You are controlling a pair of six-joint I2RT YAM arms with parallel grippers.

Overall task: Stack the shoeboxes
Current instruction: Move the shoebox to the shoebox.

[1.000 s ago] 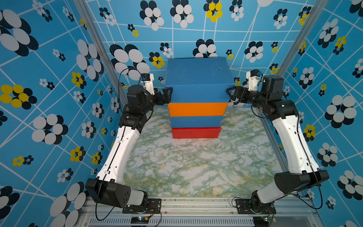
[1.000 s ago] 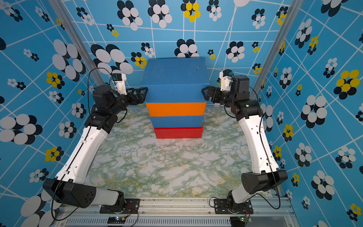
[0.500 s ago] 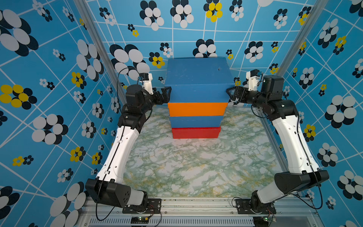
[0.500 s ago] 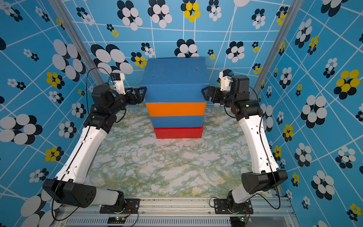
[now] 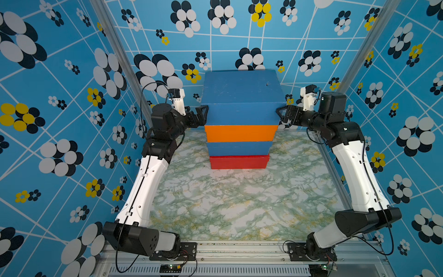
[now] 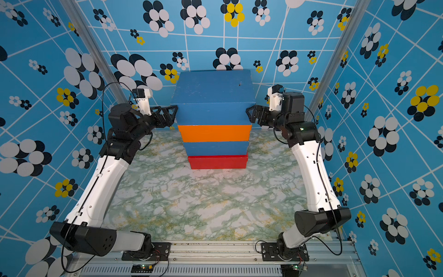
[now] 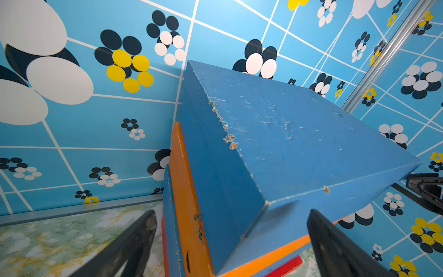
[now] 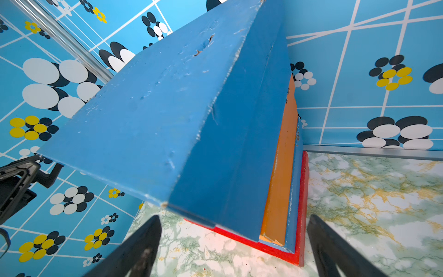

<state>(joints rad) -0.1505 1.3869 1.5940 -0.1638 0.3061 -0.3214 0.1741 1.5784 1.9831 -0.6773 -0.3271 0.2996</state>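
Blue flowered walls close in a green-marbled table [image 5: 227, 203]. Toward its back the four shoeboxes stand in one pile: the red box [image 5: 239, 162] on the table, the lower blue box [image 5: 239, 148] on it, then the orange box [image 5: 241, 133], and the top blue box [image 5: 242, 91] above.

Over the last second the left gripper [image 5: 202, 115] has edged a little away from the side of the top blue box, and its tips now sit right at the box's edge. Whether they touch cannot be told. The right gripper [image 5: 281, 116] has stayed at the opposite side, and the pile has not shifted.

Both grippers have their jaws spread wide and hold nothing. In each wrist view a corner of the top blue box lies beyond the parted fingers [image 7: 335, 244].

The stacking looks done. The small outward move reads as the left arm starting to back away from the top box. What is left is probably for both arms to back away without nudging the pile.
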